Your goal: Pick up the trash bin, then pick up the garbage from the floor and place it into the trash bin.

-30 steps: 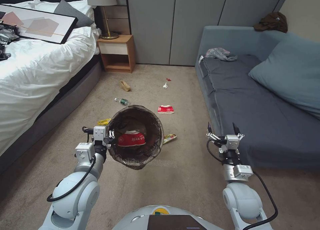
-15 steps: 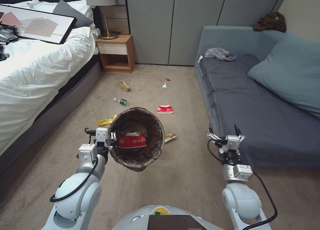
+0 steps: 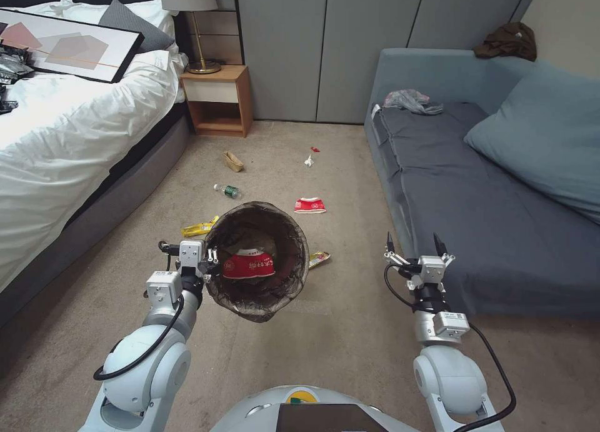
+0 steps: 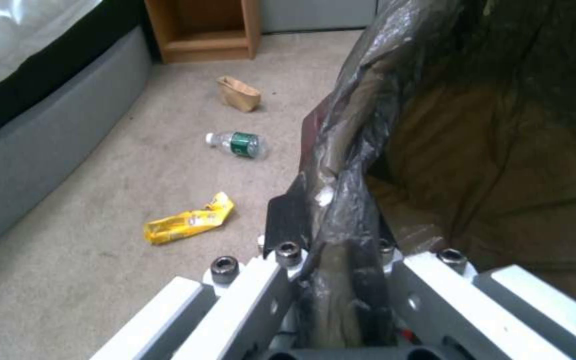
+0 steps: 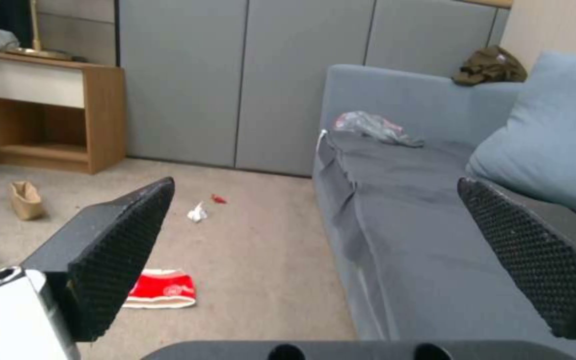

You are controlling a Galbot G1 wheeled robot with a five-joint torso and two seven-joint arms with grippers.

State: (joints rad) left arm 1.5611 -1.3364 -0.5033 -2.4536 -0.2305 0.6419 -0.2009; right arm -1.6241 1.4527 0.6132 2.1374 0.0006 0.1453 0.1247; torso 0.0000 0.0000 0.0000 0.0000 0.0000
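Beige carpet floor (image 3: pixel 350 332) runs between a white bed (image 3: pixel 69 138) along its left edge and a grey-blue sofa (image 3: pixel 487 219) along its right, with a wooden nightstand (image 3: pixel 217 100) at the far wall. The left claw (image 3: pixel 209 262) is clamped on the near-left rim of the trash bin (image 3: pixel 257 257), holding it off the floor with its mouth tipped toward the head camera; the left wrist view shows the dark liner (image 4: pixel 355 165) pinched between the jaws. A red-and-white wrapper (image 3: pixel 248 264) lies inside the bin.

The right claw (image 3: pixel 412 247) hangs in the air beside the sofa's front edge, its fingers (image 5: pixel 118 250) spread wide with nothing between them.

Litter sits on the floor beyond the bin: a yellow snack bag (image 3: pixel 199 229) just left of it, a second yellow bag (image 3: pixel 318 258) peeking out at its right, a red-and-white wrapper (image 3: pixel 310 205) farther on, a clear bottle with a green label (image 3: pixel 227 190), a tan paper carton (image 3: pixel 234 162), a white tissue (image 3: pixel 309 162) and a small red scrap (image 3: pixel 315 149) near the far wall. A grey translucent plastic bag (image 3: pixel 409 100) lies on the sofa's far end.
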